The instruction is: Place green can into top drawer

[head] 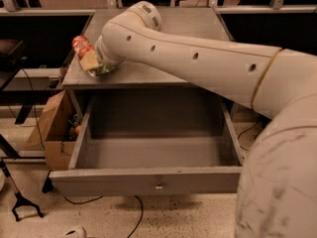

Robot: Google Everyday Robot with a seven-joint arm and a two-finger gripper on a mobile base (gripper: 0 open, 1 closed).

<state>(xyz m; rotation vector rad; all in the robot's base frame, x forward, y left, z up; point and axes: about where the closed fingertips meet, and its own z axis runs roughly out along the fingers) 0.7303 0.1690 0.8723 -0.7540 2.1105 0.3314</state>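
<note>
The top drawer of the grey table is pulled wide open, and its inside shows nothing in it. Its small knob sits mid-front. My arm reaches from the right across the table top to its front left corner. The gripper is there, mostly hidden behind my wrist, with a separate tan thing showing beside it. A patch of green, seemingly the green can, shows right under the wrist on the table top. Whether it is gripped cannot be seen. A red-orange can lies just behind the gripper.
A cardboard box stands on the floor left of the drawer. Black cables run on the floor below the drawer front. A black stand foot is at the lower left. My own body fills the right side.
</note>
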